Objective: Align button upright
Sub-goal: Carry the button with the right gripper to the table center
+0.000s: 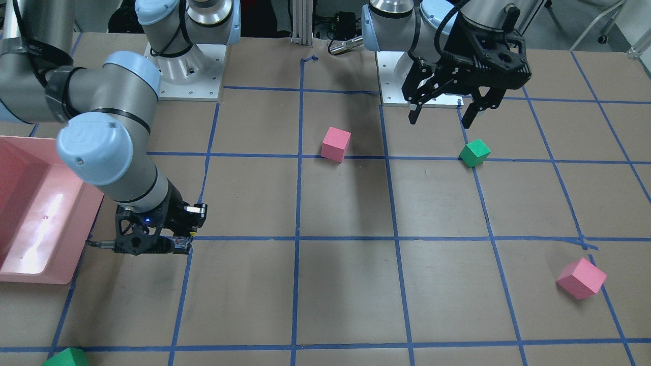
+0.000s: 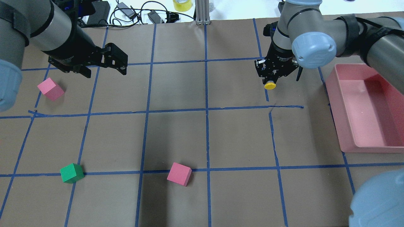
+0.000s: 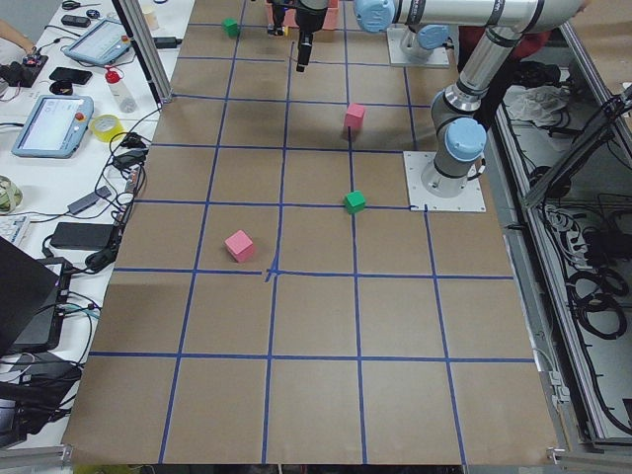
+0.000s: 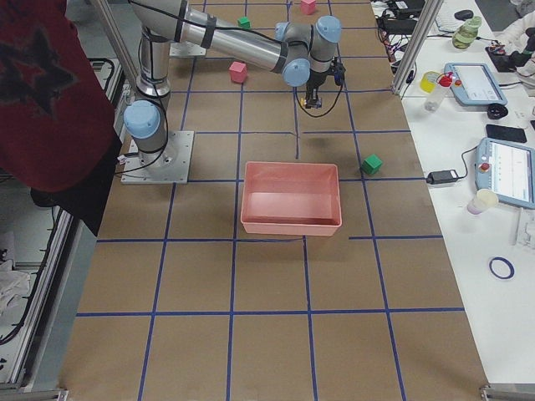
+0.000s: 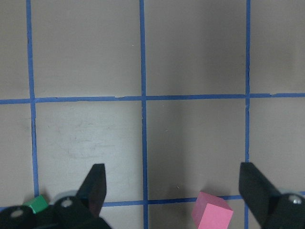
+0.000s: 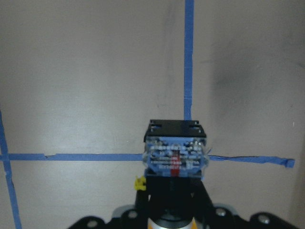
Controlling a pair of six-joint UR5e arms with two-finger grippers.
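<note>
The button is held in my right gripper [image 2: 273, 77], which is shut on it low over the table, left of the pink tray. Its yellow cap [image 2: 270, 85] shows at the gripper's near side in the overhead view. In the right wrist view its black and blue-grey block end [image 6: 175, 155] points sideways, toward the top of the picture. In the front view the block end [image 1: 182, 245] shows at the right gripper [image 1: 175, 244]. My left gripper [image 2: 104, 71] is open and empty, hovering above the table far from the button; it also shows in the front view [image 1: 440, 121].
A pink tray [image 2: 347, 126] stands to the right of my right gripper. Two pink cubes [image 2: 50, 89] [image 2: 179, 173] and a green cube [image 2: 72, 173] lie on the table. Another green cube [image 1: 66, 357] lies at the far edge. Blue tape lines grid the brown surface.
</note>
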